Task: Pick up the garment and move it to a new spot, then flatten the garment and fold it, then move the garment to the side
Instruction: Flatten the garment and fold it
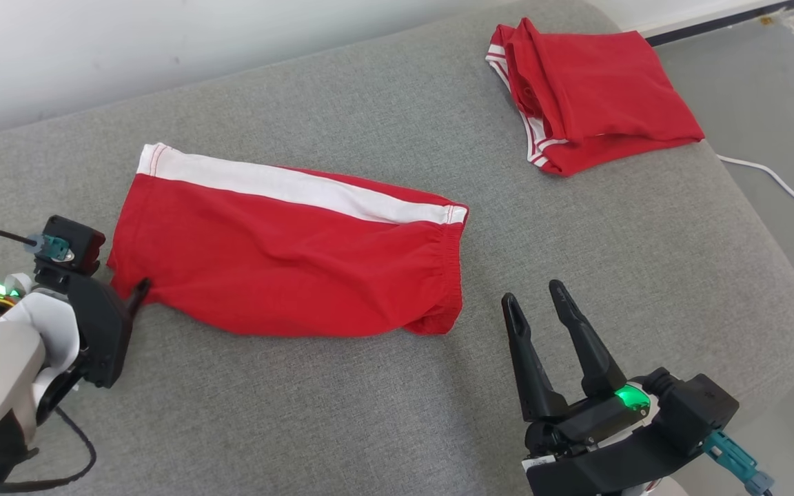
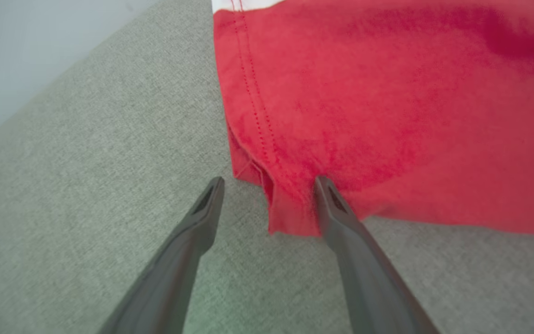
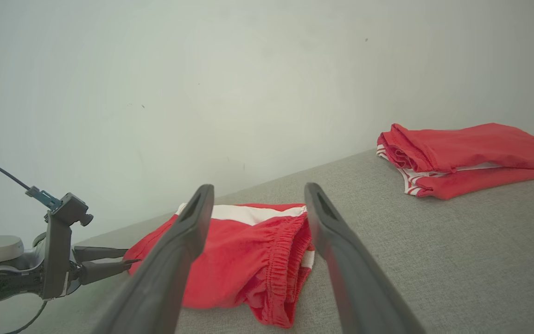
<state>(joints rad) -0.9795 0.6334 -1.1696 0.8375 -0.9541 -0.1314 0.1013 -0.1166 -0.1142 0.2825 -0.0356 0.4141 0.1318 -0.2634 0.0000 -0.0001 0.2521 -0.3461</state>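
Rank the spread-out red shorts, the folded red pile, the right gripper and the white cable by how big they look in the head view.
1. Spread-out red shorts.
2. Folded red pile and right gripper: about alike; gripper nearer the camera, so unranked.
3. White cable.

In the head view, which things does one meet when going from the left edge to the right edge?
left gripper → flat red shorts → folded red garment → white cable
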